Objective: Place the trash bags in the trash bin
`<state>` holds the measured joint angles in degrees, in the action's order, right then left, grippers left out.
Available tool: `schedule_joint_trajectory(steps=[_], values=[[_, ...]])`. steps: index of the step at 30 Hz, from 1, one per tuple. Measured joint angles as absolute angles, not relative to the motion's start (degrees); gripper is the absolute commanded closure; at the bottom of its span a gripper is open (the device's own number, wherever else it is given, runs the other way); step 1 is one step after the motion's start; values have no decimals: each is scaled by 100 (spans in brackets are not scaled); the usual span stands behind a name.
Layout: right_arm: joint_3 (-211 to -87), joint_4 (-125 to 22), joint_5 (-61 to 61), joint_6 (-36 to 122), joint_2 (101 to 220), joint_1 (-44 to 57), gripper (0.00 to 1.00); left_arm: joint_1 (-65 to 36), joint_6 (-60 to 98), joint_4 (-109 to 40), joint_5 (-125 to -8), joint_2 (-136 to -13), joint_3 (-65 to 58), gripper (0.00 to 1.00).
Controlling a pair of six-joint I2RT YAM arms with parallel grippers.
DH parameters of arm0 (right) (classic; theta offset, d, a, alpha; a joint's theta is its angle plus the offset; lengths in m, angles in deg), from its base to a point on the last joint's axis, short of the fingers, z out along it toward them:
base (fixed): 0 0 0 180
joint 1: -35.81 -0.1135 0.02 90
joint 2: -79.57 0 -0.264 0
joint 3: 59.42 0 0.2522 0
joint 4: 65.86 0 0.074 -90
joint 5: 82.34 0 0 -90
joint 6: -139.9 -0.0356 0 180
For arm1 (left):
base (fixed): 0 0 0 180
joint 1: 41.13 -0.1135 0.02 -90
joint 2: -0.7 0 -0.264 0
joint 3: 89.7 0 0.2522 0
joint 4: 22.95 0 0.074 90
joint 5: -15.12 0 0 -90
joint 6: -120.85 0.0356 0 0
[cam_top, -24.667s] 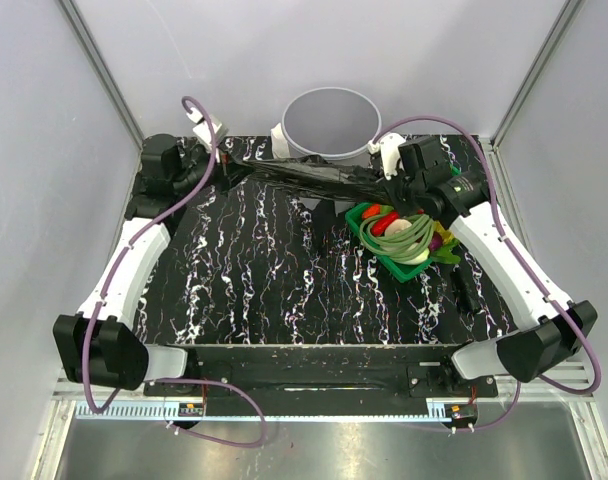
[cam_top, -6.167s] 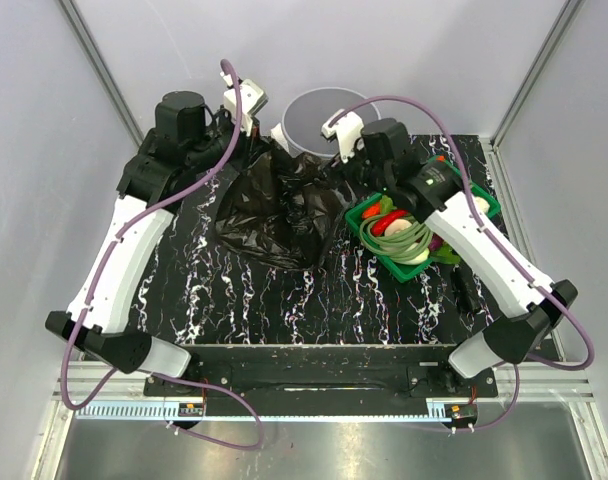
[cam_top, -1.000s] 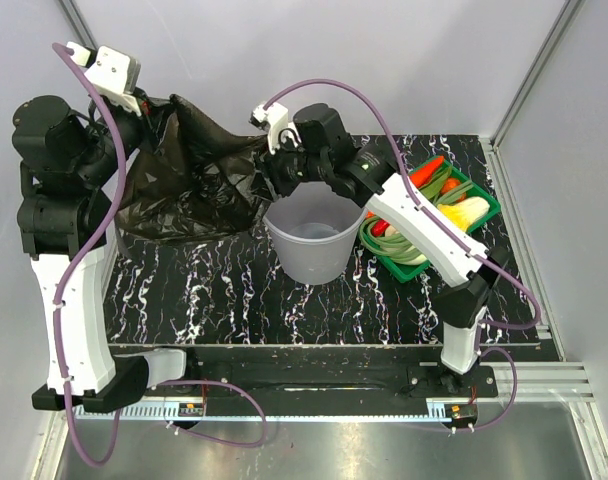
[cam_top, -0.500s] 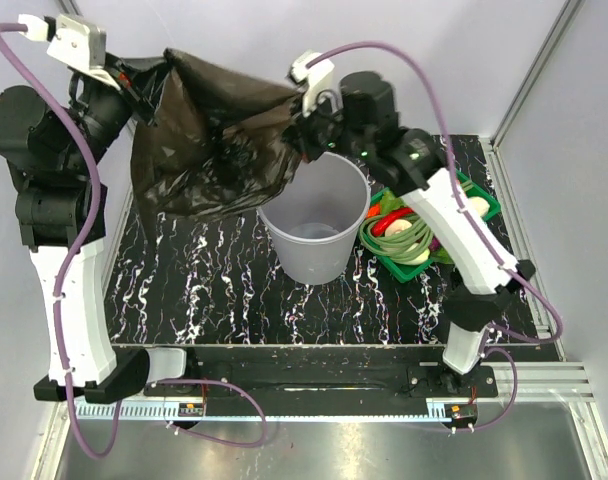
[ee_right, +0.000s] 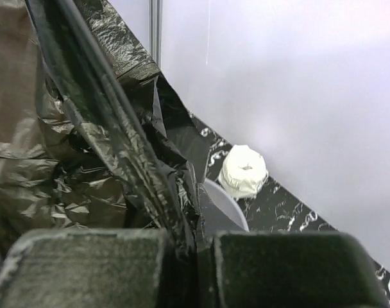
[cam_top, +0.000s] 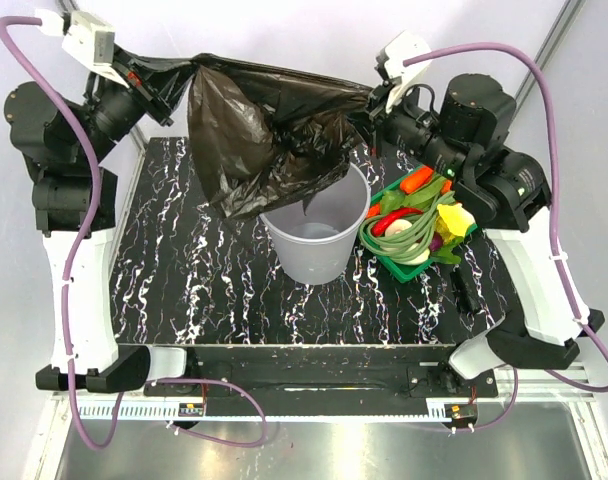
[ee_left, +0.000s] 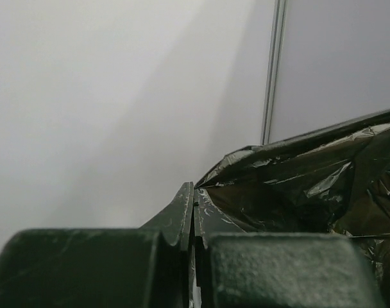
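We hold the bag [cam_top: 274,140] stretched 9-to-3, left gripper [cam_top: 169,85] and right gripper [cam_top: 369,110] both clamped on it; the bin [cam_top: 319,245] lies at 6 o'clock, nearer the right.

A robot lab booth: plain grey walls [cam_top: 284,30], aluminium posts [cam_top: 529,72], robot arms [cam_top: 69,260] bolted along a black marbled table [cam_top: 204,290].
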<state>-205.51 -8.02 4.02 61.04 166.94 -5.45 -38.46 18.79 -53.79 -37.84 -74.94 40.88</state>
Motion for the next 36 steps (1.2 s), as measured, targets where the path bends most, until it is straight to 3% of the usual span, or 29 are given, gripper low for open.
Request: schedule_joint_trajectory(steps=[18,36], values=[[-18348,-592,398,6163,16694,-219,100,-3492,2220,-5401,-3585,-7199,1806,100],[-17041,234,197,6694,14965,-29,100,-2633,3300,-6745,-3895,-6860,2083,100]])
